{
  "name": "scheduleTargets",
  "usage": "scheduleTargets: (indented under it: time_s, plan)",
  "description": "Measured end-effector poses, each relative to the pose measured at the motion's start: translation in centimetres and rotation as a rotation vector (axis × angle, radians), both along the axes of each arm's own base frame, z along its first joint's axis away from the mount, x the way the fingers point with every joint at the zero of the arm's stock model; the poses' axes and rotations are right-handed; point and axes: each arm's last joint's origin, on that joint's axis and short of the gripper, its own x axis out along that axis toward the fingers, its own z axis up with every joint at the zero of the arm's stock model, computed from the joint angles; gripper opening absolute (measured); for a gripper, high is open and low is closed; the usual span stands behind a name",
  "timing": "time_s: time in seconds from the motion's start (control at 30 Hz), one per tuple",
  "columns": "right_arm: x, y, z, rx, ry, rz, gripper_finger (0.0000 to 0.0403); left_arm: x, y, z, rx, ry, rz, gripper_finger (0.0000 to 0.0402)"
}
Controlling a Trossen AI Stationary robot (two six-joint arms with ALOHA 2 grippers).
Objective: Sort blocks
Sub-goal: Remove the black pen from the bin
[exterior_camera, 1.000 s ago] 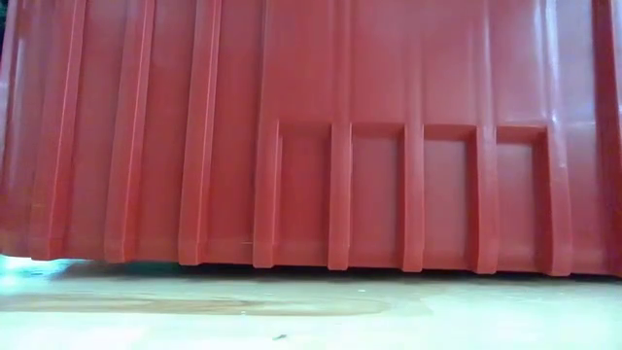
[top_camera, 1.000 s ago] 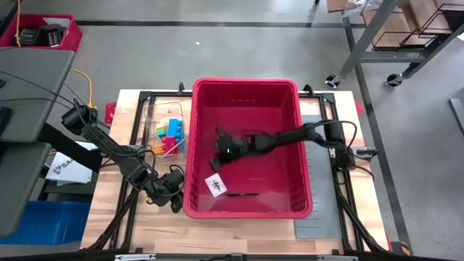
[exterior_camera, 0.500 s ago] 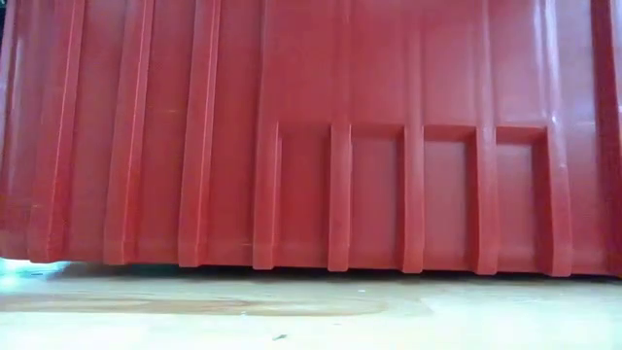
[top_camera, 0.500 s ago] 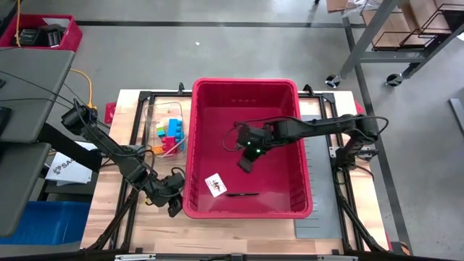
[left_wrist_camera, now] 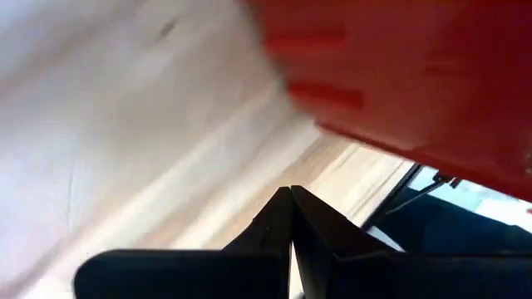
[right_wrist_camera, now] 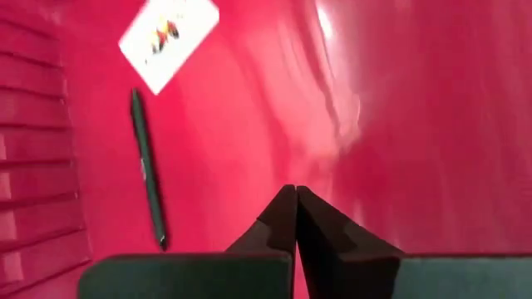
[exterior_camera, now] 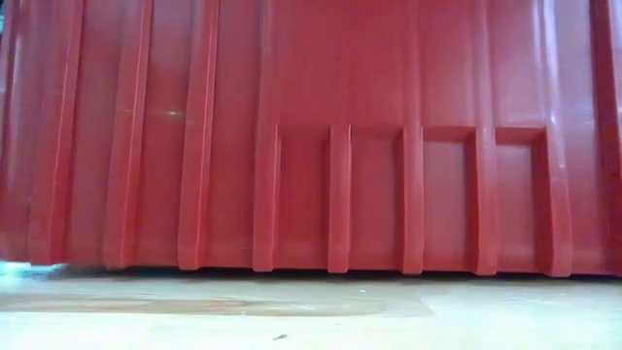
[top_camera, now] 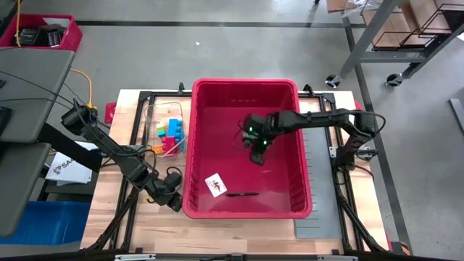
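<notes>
I take the red bin [top_camera: 246,148] at the middle of the bench [top_camera: 239,235] as my reference for every position below.

Right arm: I see the right gripper [top_camera: 255,148] above the bin floor, roughly at the bin's centre. In the right wrist view its two dark fingers [right_wrist_camera: 278,220] meet tip to tip, so I read this gripper as closed with nothing between the tips. That view looks down onto the bin floor, where a white card [right_wrist_camera: 169,31] with a small printed mark lies flat and a dark pen [right_wrist_camera: 147,170] lies just beside it. From above, both the card [top_camera: 215,184] and the pen [top_camera: 243,193] sit in the part of the bin nearest the front wall, apart from the right gripper.

Left arm: I see the left gripper [top_camera: 172,199] outside the bin, low over the bench, close against the bin's left wall near its front corner. In the left wrist view its fingers [left_wrist_camera: 274,224] are pressed together at the tips and carry nothing. The bin's red wall [left_wrist_camera: 416,75] fills the far side of that view, above the wooden bench surface [left_wrist_camera: 125,149].

Task items: the blocks [top_camera: 170,135] lie in a small cluster outside the bin, just beside its left wall toward the rear half, in a clear container whose edges I can only partly make out. I see blue, yellow, green, orange and pink pieces.

The low view shows only the bin's ribbed outer wall [exterior_camera: 311,136].
</notes>
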Motion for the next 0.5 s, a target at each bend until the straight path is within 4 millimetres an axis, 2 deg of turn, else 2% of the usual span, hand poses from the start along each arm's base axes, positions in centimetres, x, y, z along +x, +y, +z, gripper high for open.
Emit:
scheduleTargets:
  time_s: [0.13, 0.3, 0.4, 0.5]
  plan:
    - [0.3, -2.2, 0.4, -0.011, -0.109, 0.024, 0.0, -0.1, -0.1, 0.0, -0.086, 0.071, 0.059, 0.0]
    - [0.4, -4.6, 0.8, 0.022, -0.188, -0.06, 0.0, -0.2, -0.1, 0.0, -0.114, 0.098, 0.073, 0.0]
    - [0.4, -5.1, 1.0, 0.094, -0.24, -0.011, 0.0, -0.2, -0.1, 0.0, -0.143, 0.13, 0.039, 0.0]
    - [0.5, -4.4, 1.1, 0.119, -0.28, 0.115, 0.0, -0.3, -0.2, 0.0, -0.15, 0.139, 0.001, 0.0]
